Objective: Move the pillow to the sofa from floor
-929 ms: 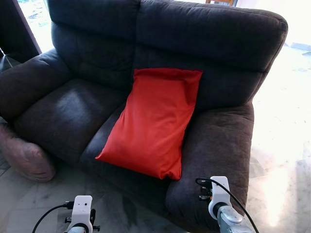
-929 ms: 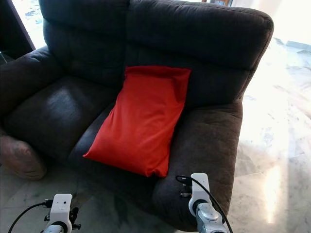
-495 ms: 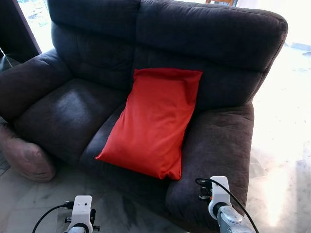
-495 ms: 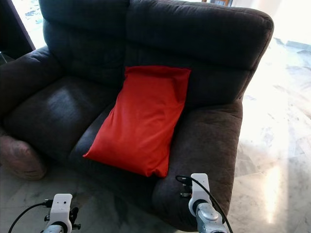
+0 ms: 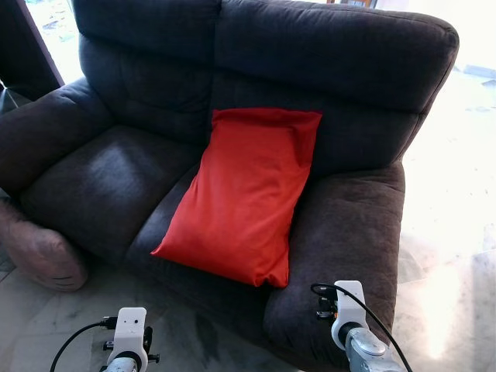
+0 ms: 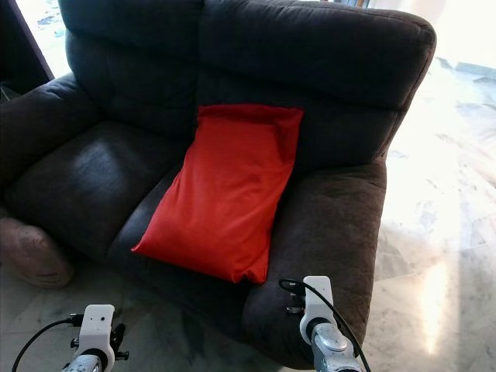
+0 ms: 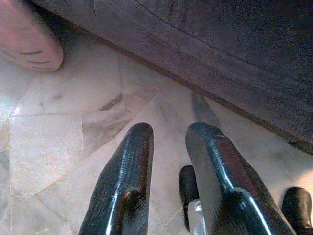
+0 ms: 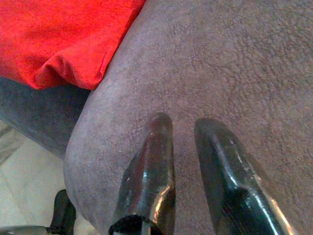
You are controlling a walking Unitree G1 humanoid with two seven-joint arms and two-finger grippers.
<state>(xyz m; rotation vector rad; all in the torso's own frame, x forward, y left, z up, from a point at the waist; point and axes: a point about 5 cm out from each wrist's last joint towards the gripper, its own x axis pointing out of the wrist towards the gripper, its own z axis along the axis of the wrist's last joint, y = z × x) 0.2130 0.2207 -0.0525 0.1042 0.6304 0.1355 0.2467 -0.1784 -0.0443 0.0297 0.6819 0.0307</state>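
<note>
The red pillow (image 5: pixel 240 195) already lies on the sofa (image 5: pixel 349 70), its top edge propped against the backrest and its long axis running down across the seat toward the front, tilted to the robot's left at the lower end. Its near corner hangs at the seat's front lip. It is off the floor (image 5: pixel 449 232), so the move looks done.

Both arms are low in front of the sofa. The right gripper (image 8: pixel 183 129) hovers over the sofa's right arm cushion, just beside that near corner; its fingers (image 8: pixel 151 161) sit slightly parted with nothing between them. The left gripper (image 7: pixel 168 134) points at the bare marble below the seat front, fingers a little apart, also empty.

The pillow lies ahead and up-left of the right gripper, which is clearly the nearer one if any nudge were needed. A brownish cushion (image 5: pixel 39 252) rests on the floor by the sofa's left arm.
</note>
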